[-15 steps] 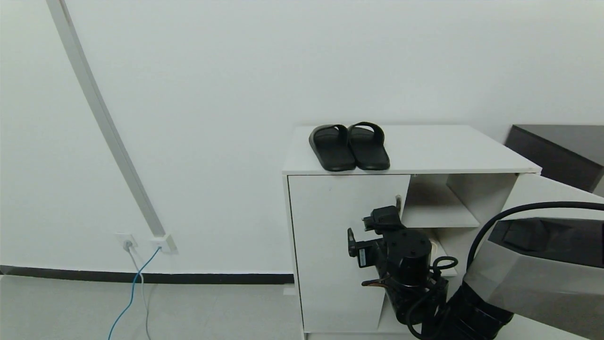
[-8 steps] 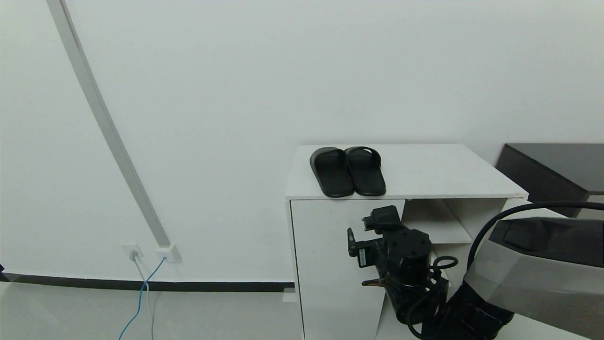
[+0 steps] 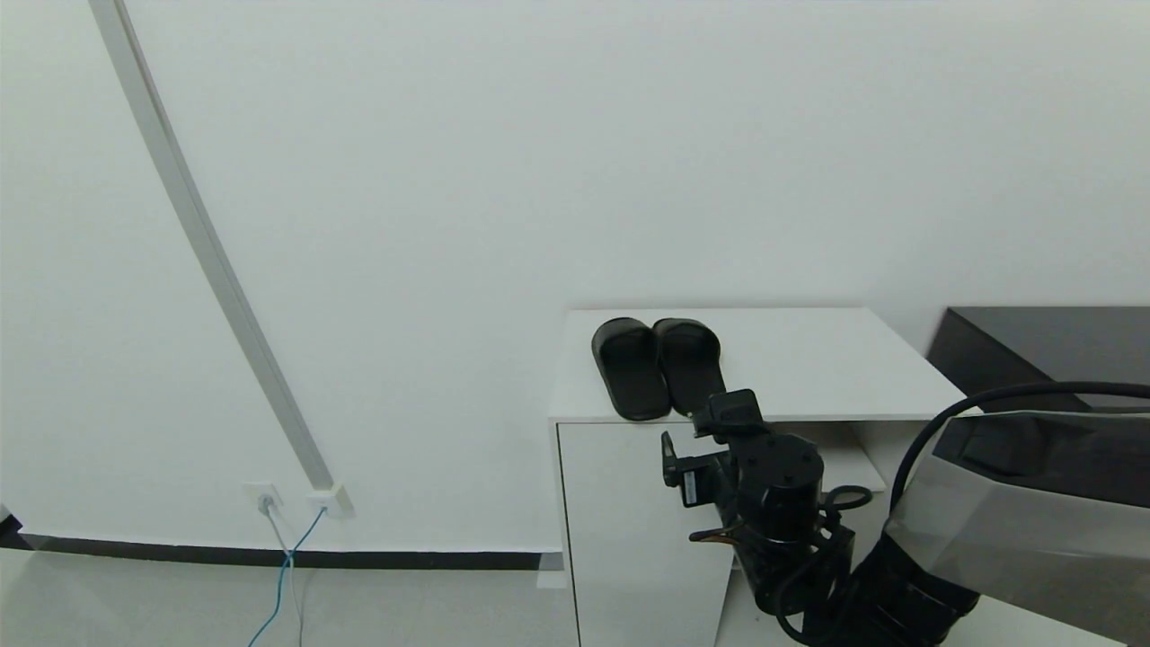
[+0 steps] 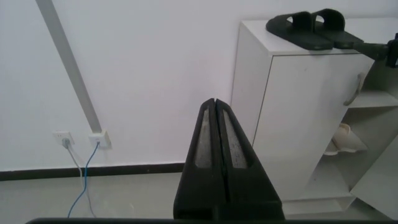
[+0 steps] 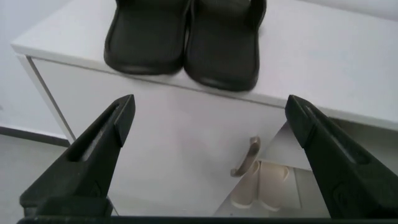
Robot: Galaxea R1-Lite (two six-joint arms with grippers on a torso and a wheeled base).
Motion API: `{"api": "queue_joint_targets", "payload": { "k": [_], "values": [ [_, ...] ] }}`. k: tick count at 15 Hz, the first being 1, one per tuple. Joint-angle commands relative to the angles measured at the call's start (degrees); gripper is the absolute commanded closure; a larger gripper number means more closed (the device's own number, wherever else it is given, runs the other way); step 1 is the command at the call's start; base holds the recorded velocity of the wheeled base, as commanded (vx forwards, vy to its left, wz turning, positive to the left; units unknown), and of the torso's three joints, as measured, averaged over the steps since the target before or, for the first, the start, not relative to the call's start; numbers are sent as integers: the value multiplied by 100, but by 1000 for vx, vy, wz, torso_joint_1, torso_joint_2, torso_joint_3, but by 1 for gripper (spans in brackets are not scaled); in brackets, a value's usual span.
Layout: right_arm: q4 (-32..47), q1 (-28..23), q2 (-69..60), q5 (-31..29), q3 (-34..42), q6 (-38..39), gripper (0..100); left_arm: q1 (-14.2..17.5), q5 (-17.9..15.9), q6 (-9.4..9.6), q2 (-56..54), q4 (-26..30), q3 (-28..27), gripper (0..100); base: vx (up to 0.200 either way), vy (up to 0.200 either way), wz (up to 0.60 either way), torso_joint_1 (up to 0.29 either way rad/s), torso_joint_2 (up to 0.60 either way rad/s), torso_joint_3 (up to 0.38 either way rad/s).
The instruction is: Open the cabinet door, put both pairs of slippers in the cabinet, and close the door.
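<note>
A pair of black slippers lies side by side on top of the white cabinet, near its left front edge. My right gripper hangs open just in front of the cabinet's top edge, with the black slippers ahead of it and nothing between its fingers. The cabinet's left door is shut, and its handle shows. The right side stands open, with a pale pair of slippers on an inner shelf. My left gripper is shut and empty, well left of the cabinet.
A dark grey piece of furniture stands right of the cabinet. Wall sockets with cables and a slanted conduit are on the white wall to the left. Open floor lies left of the cabinet.
The whole head picture has shifted: the cabinet and slippers sit lower in it, so the camera has risen. My right arm has come up from door height to the cabinet's top edge.
</note>
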Motion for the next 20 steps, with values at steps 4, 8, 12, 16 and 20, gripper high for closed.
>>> {"api": "queue_joint_targets", "payload": {
  "k": [4, 8, 12, 16, 20],
  "values": [
    [-102, -91, 14, 43, 8, -19, 0, 1, -1, 20, 0, 0, 0, 100, 0, 0, 0, 177, -389, -211],
    [144, -372, 181, 281, -704, -194, 0, 1, -1, 2, 0, 0, 0, 100, 0, 0, 0, 171, -370, -195],
    [2631, -416, -302, 281, -2102, 526, 0, 1, -1, 2, 0, 0, 0, 100, 0, 0, 0, 134, -282, -149],
    [4275, -328, -539, 544, -2752, 1458, 0, 1, -1, 2, 0, 0, 0, 100, 0, 0, 0, 7, -13, -10],
    [4266, -302, -364, 571, -2497, 1651, 0, 1, -1, 2, 0, 0, -9, 100, 200, 0, 0, 4, 5, 2]
  ]
}}
